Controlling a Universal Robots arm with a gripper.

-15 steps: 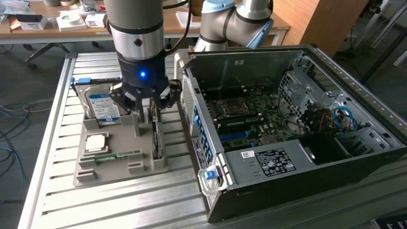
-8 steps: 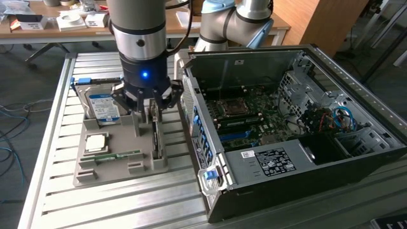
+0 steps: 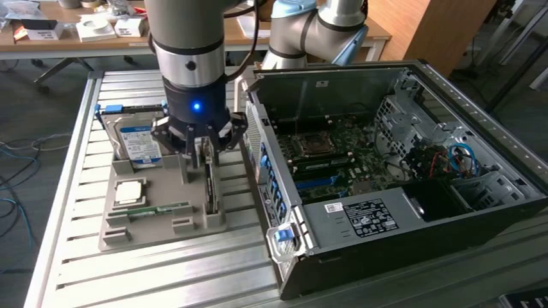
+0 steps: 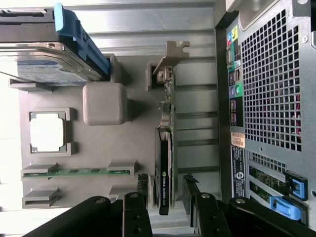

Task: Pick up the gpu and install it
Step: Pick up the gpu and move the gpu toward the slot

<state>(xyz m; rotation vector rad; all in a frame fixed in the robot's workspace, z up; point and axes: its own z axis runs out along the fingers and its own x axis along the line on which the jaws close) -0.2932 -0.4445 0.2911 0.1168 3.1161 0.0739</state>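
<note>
The gpu (image 3: pixel 210 187) stands on edge in a slot of the grey holder (image 3: pixel 158 229), a thin dark card whose silver bracket (image 4: pixel 171 55) sits at the end far from my wrist. My gripper (image 3: pixel 199 153) hangs straight above it. In the wrist view the gpu (image 4: pixel 164 148) runs lengthwise between my fingers. The gripper (image 4: pixel 166 190) is open, one fingertip (image 4: pixel 142 186) on each side of the card's black end, with gaps showing and no contact.
On the same holder (image 4: pixel 138 153) are a silver hard drive with a blue label (image 3: pixel 137 138), a processor chip (image 3: pixel 130 191) and a green memory stick (image 3: pixel 159 209). The open computer case (image 3: pixel 385 173) lies at the exterior view's right, its rear panel (image 4: pixel 269 94) close beside the holder. Everything rests on a slatted metal table (image 3: pixel 171 269).
</note>
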